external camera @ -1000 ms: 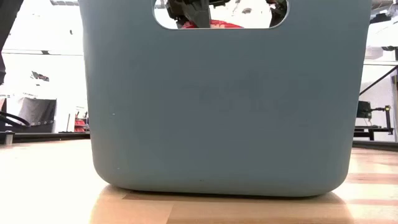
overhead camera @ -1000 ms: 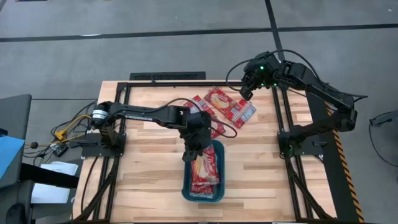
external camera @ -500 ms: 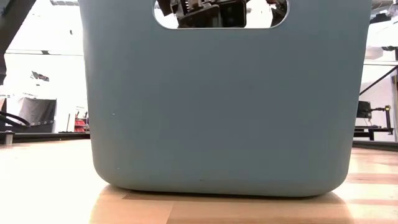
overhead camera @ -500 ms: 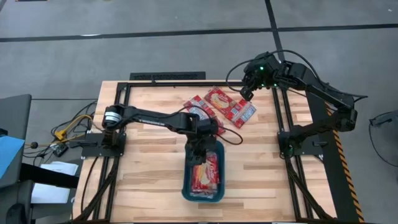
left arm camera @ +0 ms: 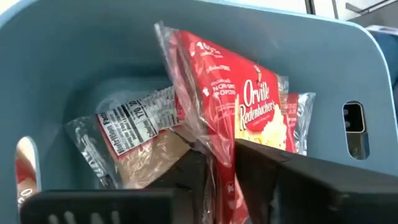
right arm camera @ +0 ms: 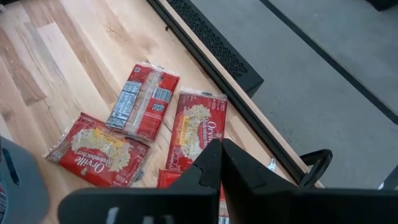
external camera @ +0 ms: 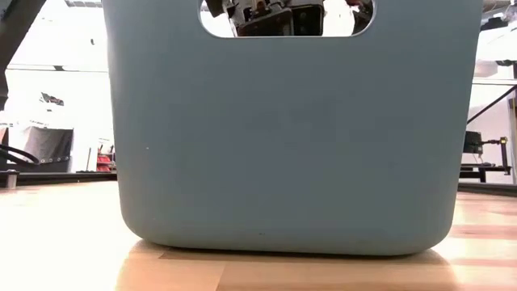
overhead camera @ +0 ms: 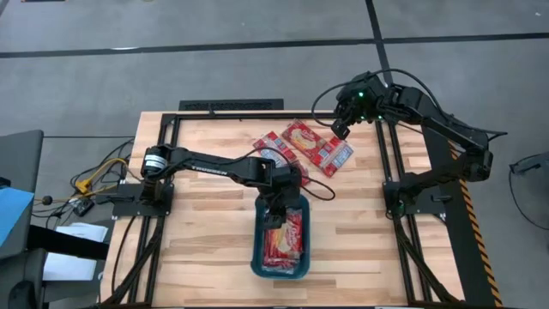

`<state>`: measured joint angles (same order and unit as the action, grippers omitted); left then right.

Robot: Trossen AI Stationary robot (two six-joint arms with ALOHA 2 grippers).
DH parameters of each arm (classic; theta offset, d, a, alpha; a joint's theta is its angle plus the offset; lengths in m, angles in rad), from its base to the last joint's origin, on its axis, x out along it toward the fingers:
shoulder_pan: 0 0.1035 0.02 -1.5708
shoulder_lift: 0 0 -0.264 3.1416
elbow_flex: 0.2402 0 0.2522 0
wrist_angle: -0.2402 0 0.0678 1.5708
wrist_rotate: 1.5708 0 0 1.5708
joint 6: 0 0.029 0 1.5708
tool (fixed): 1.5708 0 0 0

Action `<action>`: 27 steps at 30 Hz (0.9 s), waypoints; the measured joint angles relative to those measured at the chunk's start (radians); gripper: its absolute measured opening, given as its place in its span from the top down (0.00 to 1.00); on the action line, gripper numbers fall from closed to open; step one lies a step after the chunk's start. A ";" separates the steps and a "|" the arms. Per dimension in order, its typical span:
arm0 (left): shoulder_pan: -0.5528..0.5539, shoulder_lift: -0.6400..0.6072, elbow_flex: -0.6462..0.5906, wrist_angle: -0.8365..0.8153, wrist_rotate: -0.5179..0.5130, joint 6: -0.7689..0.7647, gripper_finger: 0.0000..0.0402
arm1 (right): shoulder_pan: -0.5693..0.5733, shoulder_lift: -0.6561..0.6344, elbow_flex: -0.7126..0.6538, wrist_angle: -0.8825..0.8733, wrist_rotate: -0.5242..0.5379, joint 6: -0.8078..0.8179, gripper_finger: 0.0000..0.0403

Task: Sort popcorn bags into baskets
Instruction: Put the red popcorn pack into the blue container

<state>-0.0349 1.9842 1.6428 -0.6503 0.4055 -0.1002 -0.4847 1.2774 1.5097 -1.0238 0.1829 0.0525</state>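
Observation:
The teal basket (overhead camera: pixel 254 253) stands at the table's near middle; its wall fills the low view (external camera: pixel 283 145). Several red popcorn bags (overhead camera: pixel 283 245) lie inside it, one with its label panel up (left arm camera: pixel 130 124). My left gripper (overhead camera: pixel 279 206) is down inside the basket's far end (left arm camera: pixel 221 165), opening around a red popcorn bag (left arm camera: pixel 249 106). It also shows through the handle hole (external camera: pixel 266 16). More bags (overhead camera: pixel 304 146) lie flat on the far table. My right gripper (overhead camera: pixel 340 129) hovers shut above them (right arm camera: pixel 221 149). My left gripper is letting go of the red popcorn bag between its two fingers at the end nearest the wrist (left arm camera: pixel 219 155). The fingers come from above, pointing down into the basket. The bag hangs edge-on below them, inside the basket walls (left arm camera: pixel 93 56), over the bags lying there.
Four bags show on the wood under my right gripper (right arm camera: pixel 146 99) (right arm camera: pixel 199 127) (right arm camera: pixel 99 149). A black frame rail (overhead camera: pixel 232 106) runs along the table's far edge, and arm bases stand at the left (overhead camera: pixel 141 193) and right (overhead camera: pixel 412 193) sides. Bare wood lies either side of the basket.
My left gripper has moved a little toward the table's right, from the basket's left rim to over its far end, and has gone down into it, now opening around the bag. The bag, first hanging slantwise over the basket, now sits lower inside it.

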 joint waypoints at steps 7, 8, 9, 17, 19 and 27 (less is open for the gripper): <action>0.000 0.000 0.000 -0.003 0.007 -0.017 0.63 | 0.000 0.000 0.000 -0.024 0.000 0.001 0.93; 0.000 0.000 0.000 -0.003 0.007 -0.021 0.61 | 0.000 0.000 0.000 -0.024 0.000 0.001 0.93; 0.000 0.000 0.000 -0.005 0.007 -0.026 0.59 | 0.000 0.000 0.000 -0.024 0.000 0.003 0.92; 0.025 -0.045 -0.001 -0.036 0.008 -0.045 0.49 | 0.000 0.000 0.000 -0.024 0.000 0.002 0.92; 0.048 -0.087 -0.001 -0.044 0.008 -0.064 0.49 | 0.000 0.000 0.000 -0.023 0.000 0.002 0.93; 0.198 -0.306 -0.007 -0.139 -0.297 -0.041 0.49 | -0.001 0.001 -0.127 0.144 -0.002 0.000 0.94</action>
<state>0.1627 1.6780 1.6361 -0.7896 0.1086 -0.1410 -0.4855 1.2781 1.3828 -0.8803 0.1812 0.0520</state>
